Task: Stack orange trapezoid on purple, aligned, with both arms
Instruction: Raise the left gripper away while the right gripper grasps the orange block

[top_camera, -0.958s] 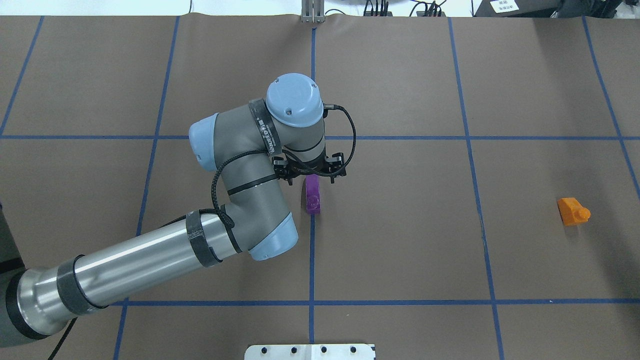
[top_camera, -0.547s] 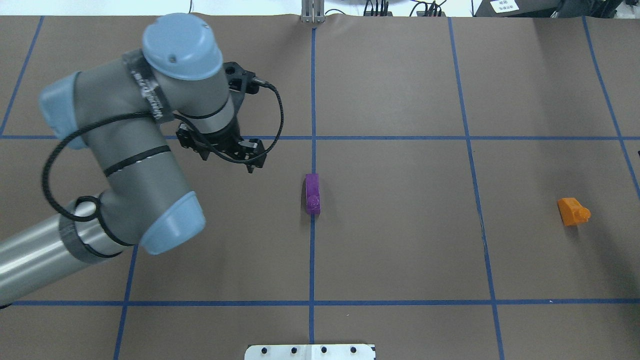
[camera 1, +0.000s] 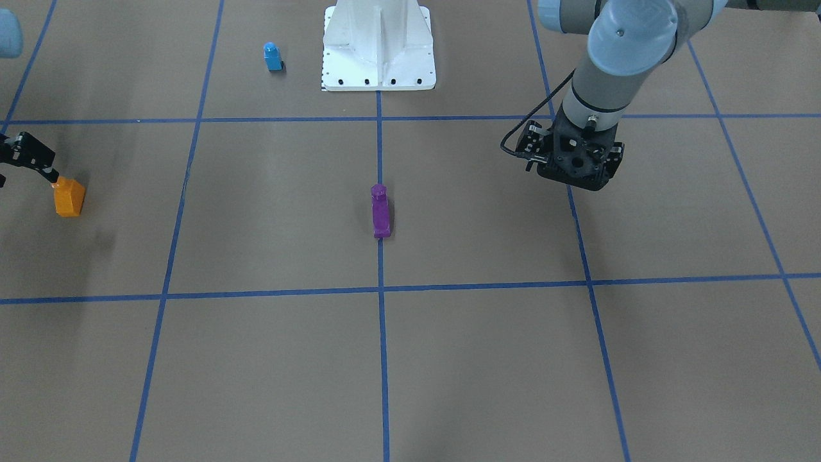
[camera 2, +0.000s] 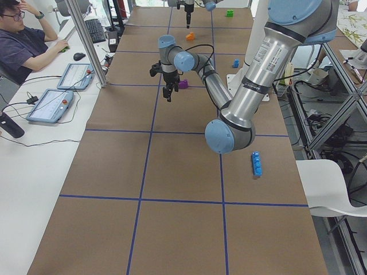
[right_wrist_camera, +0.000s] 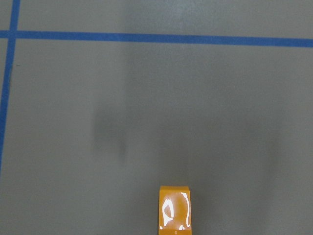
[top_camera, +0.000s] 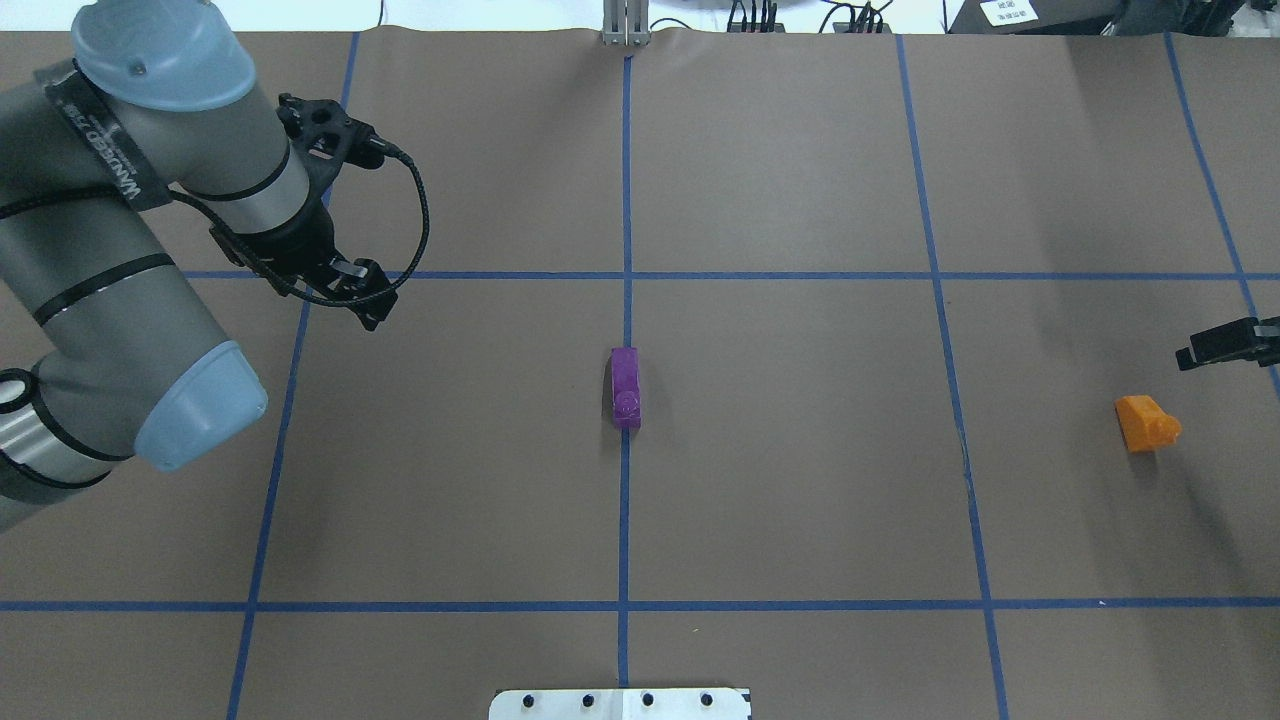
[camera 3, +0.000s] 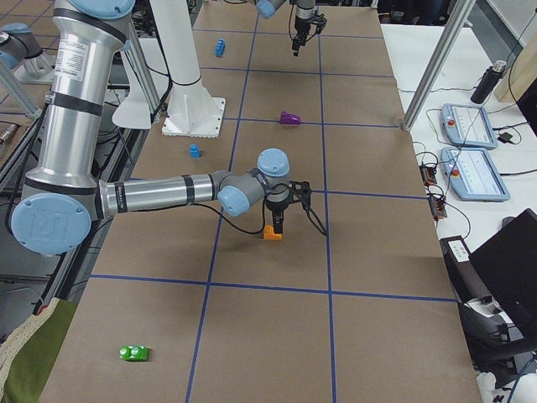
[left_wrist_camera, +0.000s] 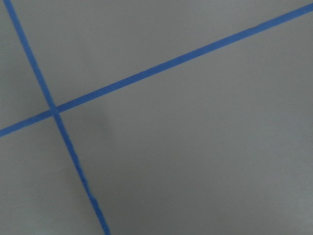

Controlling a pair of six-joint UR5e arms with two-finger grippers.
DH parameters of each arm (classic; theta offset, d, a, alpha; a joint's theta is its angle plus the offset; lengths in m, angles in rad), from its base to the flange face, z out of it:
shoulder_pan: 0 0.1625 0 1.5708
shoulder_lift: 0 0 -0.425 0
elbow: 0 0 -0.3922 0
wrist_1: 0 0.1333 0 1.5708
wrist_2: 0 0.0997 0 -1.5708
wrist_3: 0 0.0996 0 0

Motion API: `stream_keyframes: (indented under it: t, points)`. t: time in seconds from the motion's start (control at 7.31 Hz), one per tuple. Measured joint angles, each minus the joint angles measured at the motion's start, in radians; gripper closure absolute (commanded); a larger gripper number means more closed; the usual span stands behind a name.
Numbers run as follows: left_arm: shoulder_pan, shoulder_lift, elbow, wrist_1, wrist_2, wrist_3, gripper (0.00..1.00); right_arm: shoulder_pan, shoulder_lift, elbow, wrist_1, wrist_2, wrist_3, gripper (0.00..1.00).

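The purple trapezoid (top_camera: 625,388) lies on the middle blue line, also in the front view (camera 1: 380,212). The orange trapezoid (top_camera: 1146,424) sits at the right, also in the front view (camera 1: 68,197) and at the bottom edge of the right wrist view (right_wrist_camera: 174,208). My left gripper (top_camera: 372,312) hangs far left of the purple block, open and empty; it also shows in the front view (camera 1: 575,174). My right gripper (camera 1: 29,168) hovers just above and behind the orange block, open and empty, partly cut off by the frame edge (top_camera: 1228,348).
A small blue one-stud block (camera 1: 273,56) stands near the white base pedestal (camera 1: 378,45). A long blue brick (camera 2: 257,164) lies on the robot's left side. A green block (camera 3: 134,353) lies at the right end. An operator and tablets (camera 2: 50,105) are beyond the far edge.
My left arm has pulled away from the purple block, moving left and up. The purple block has stayed put. My right gripper has come into view beside the orange block.
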Motion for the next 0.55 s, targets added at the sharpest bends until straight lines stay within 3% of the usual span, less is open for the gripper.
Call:
stream_keyframes:
  t: [0.27,0.55]
  points:
    - [-0.004,0.017,0.000,-0.022,-0.001,0.002,0.00,-0.055,-0.005,-0.066,0.078,-0.040,0.028,0.00]
    - [-0.004,0.020,-0.001,-0.026,-0.001,0.000,0.00,-0.069,-0.005,-0.093,0.107,-0.037,0.033,0.13]
